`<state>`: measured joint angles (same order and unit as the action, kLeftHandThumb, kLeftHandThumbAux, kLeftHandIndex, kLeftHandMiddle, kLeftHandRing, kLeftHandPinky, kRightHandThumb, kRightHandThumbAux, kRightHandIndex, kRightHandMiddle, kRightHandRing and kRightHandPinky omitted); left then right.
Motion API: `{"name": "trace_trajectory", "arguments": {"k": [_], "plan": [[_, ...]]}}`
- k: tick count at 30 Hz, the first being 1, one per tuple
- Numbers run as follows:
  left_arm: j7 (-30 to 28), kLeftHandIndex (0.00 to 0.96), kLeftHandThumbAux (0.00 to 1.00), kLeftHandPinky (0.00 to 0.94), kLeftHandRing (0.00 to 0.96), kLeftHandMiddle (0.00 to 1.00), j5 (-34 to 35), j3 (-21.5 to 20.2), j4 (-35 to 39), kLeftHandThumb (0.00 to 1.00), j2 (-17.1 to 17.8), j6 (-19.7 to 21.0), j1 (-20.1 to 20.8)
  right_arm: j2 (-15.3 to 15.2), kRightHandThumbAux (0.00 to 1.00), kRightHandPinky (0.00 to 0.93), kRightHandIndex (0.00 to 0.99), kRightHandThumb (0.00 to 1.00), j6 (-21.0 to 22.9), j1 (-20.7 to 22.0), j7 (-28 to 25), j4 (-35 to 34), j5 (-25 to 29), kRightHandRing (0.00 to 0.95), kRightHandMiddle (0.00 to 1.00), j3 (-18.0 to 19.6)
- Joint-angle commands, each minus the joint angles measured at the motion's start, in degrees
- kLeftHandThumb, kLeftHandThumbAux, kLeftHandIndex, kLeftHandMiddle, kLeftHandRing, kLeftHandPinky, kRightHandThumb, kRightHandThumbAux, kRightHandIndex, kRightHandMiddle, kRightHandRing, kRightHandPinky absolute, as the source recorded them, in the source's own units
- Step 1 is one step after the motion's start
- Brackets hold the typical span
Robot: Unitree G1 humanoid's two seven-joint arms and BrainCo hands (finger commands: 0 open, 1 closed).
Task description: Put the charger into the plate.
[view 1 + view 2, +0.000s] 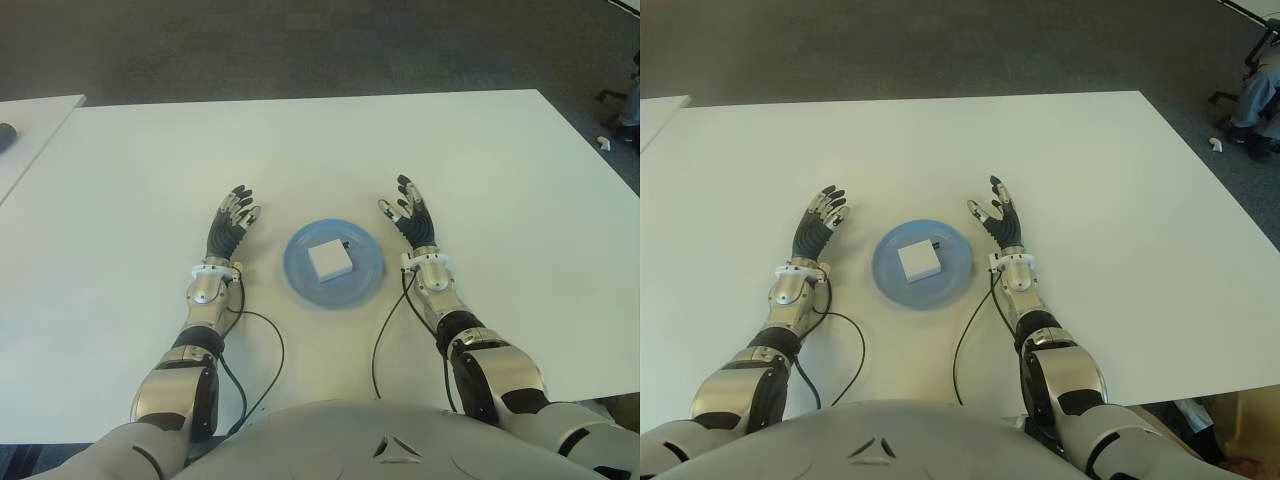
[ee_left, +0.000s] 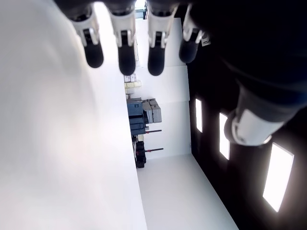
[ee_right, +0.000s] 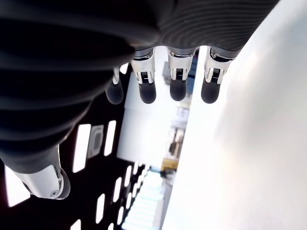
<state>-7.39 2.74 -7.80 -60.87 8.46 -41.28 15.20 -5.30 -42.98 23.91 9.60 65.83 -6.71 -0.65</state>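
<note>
Left eye view, charger [image 1: 329, 260] in plate [image 1: 365, 283], left hand [image 1: 230, 228] and right hand [image 1: 412, 221] spread, empty.

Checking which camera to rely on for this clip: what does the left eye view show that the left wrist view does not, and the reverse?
Only the left eye view shows the white charger lying in the blue plate, with the right hand open on the plate's right. Only the left wrist view shows the left hand's fingertips from close by, extended and holding nothing, and room background beyond them. Both show the left hand and the white table.
</note>
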Motion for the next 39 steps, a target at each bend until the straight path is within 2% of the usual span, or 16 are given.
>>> {"name": "trace_trajectory", "arguments": {"k": [1,12,26,39], "plan": [[0.6,0.122,0.59,0.158,0.152,0.161,-1.2,0.8,-8.3,0.04,-1.9,9.3,-8.9,0.9,0.575,0.001,0.0,0.135,6.1,-7.7,-0.8,6.1,2.3,0.0,0.0,2.7],[0.3,0.109,0.593,0.146,0.139,0.146,-1.5,1.0,-8.1,0.036,-1.6,8.9,-9.1,2.0,0.585,0.0,0.0,0.131,7.4,-8.0,-1.2,6.1,3.6,0.0,0.0,5.7],[0.2,0.107,0.589,0.138,0.142,0.152,-1.4,0.8,-8.2,0.046,-1.6,8.7,-9.1,2.5,0.657,0.0,0.0,0.055,8.5,-8.7,-2.3,6.0,3.7,0.0,0.0,6.9],[-0.2,0.098,0.614,0.13,0.133,0.143,-1.1,0.5,-8.3,0.034,-1.5,8.8,-9.0,2.6,0.664,0.0,0.0,0.047,9.2,-8.9,-3.1,6.5,3.5,0.0,0.0,7.1]]}}
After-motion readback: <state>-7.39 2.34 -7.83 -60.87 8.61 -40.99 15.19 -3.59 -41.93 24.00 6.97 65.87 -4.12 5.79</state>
